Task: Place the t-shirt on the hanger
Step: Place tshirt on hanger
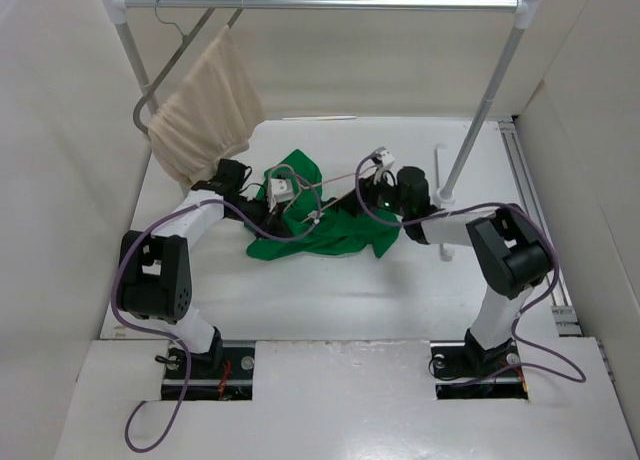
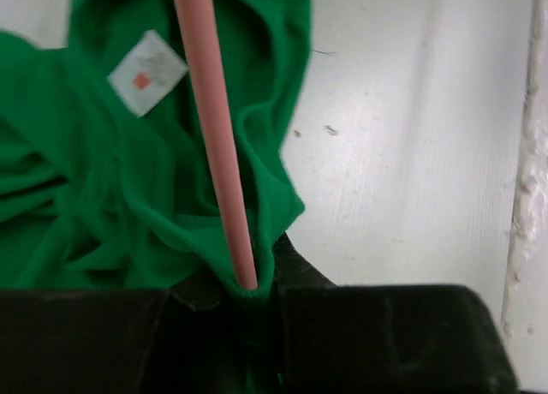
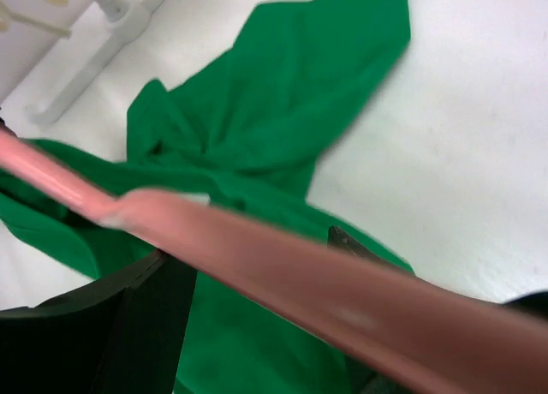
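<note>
The green t-shirt (image 1: pixel 330 230) lies crumpled mid-table between both arms. The pink hanger (image 1: pixel 345 183) runs thin across it from one gripper to the other. In the left wrist view my left gripper (image 2: pixel 257 295) is shut on the shirt's neck hem (image 2: pixel 248 265), beside the white label (image 2: pixel 147 72). The hanger's rod (image 2: pixel 214 137) passes down into that hem. In the right wrist view the hanger (image 3: pixel 282 274) crosses close and blurred in front of my right gripper (image 3: pixel 253 248). Its jaws stand apart with the hanger and green t-shirt (image 3: pixel 274 111) in view between them.
A clothes rack spans the back, its rail (image 1: pixel 330 0) high and its right post (image 1: pixel 480 110) and foot (image 1: pixel 440 170) near the right arm. A beige cloth (image 1: pixel 205 110) hangs on a grey hanger at the rail's left. White walls close both sides.
</note>
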